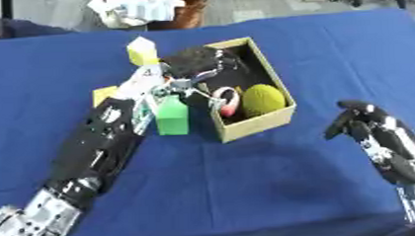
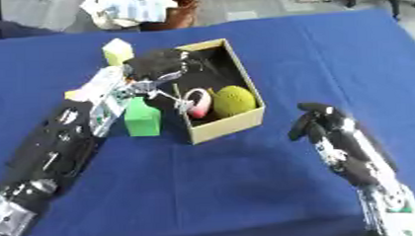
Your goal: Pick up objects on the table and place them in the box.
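An open cardboard box (image 1: 256,123) stands on the blue table. Inside it lie a yellow-green ball (image 1: 264,99) and a pink-and-white ball. My left hand (image 1: 191,61) hovers over the box's back left part, open, with its fingers spread over the inside and nothing in them. A green block (image 1: 172,116) stands upright just left of the box, beside my left forearm. A yellow-and-white block (image 1: 142,50) sits behind the hand. My right hand (image 2: 316,120) hovers open above the table to the right of the box, holding nothing.
A yellow thing (image 1: 101,94) peeks out from under my left forearm. The blue tablecloth (image 1: 248,187) stretches bare in front of the box. Beyond the far edge are a brown basket and white packaging (image 1: 138,9).
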